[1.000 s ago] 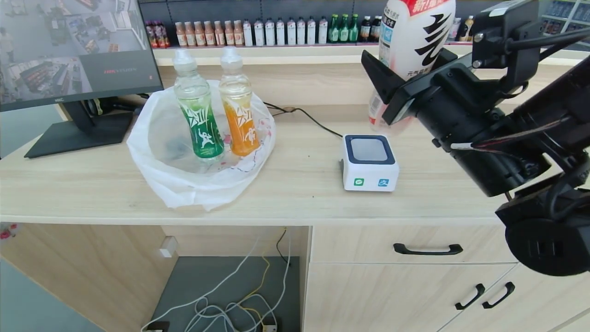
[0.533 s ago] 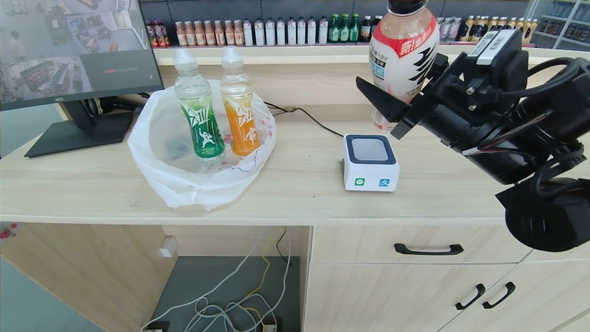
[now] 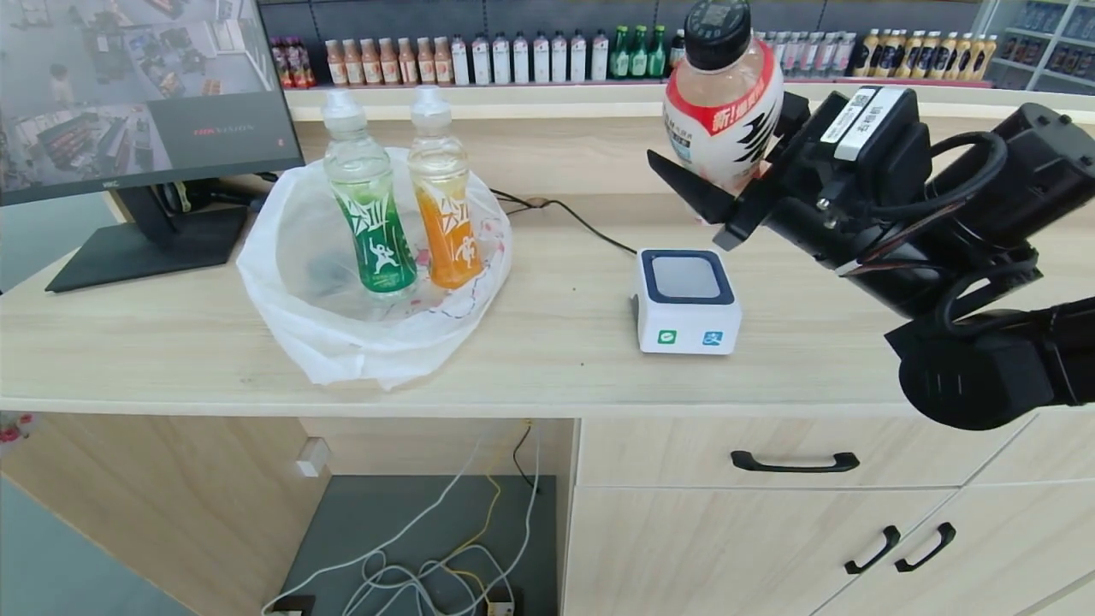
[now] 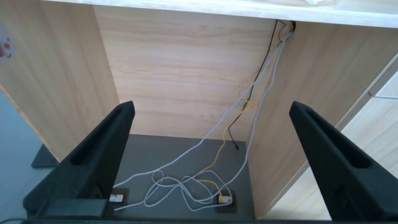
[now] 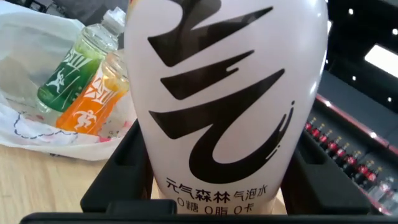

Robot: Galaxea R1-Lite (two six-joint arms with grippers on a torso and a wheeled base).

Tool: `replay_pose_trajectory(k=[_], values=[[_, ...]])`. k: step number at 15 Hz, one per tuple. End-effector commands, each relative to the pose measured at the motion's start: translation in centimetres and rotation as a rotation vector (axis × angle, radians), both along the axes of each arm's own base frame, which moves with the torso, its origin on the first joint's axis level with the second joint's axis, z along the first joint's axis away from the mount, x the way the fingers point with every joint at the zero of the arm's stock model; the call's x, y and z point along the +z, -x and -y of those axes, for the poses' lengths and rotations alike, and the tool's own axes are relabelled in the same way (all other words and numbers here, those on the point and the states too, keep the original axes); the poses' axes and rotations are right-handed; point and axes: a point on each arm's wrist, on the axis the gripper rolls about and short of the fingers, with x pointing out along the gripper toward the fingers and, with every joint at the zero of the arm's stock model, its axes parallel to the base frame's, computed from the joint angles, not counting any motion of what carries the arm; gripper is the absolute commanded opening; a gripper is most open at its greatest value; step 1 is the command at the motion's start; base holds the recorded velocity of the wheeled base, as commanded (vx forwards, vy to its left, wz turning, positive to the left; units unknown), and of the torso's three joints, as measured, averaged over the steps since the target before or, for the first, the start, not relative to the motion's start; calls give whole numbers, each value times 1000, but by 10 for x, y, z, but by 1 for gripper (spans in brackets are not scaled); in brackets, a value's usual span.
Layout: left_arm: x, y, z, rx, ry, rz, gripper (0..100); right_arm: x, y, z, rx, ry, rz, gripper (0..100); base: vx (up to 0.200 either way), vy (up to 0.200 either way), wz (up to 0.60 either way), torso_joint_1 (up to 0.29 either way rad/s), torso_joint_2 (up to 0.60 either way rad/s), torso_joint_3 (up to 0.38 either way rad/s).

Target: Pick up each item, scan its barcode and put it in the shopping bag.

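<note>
My right gripper is shut on a pale pink bottle with a black cap, held tilted above the counter, behind and to the right of the white barcode scanner. The right wrist view has that bottle between the fingers. A white shopping bag lies open at the counter's left, with a green bottle and an orange bottle standing in it. My left gripper hangs open below the counter, facing the cables there.
A monitor on a black stand sits at the counter's back left. The scanner's black cable runs across the counter behind it. Shelves of bottles line the back wall. Drawers with black handles lie below the counter.
My right gripper has carried the pink bottle down and slightly left, so its black cap now shows. The left arm and the bagged bottles are unchanged.
</note>
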Motion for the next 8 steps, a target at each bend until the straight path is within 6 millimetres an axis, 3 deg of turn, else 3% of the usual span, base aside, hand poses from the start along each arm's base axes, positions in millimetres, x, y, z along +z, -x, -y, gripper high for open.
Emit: replay_pose_trajectory(k=[1,8], values=[[0,0,0,0,0,0,100,-6,-14,-2,-1,22,13,0,0,0,0,0,0,0],[0,0,0,0,0,0,100,-36,-35,7,83,213,101,0,0,0,0,0,0,0]])
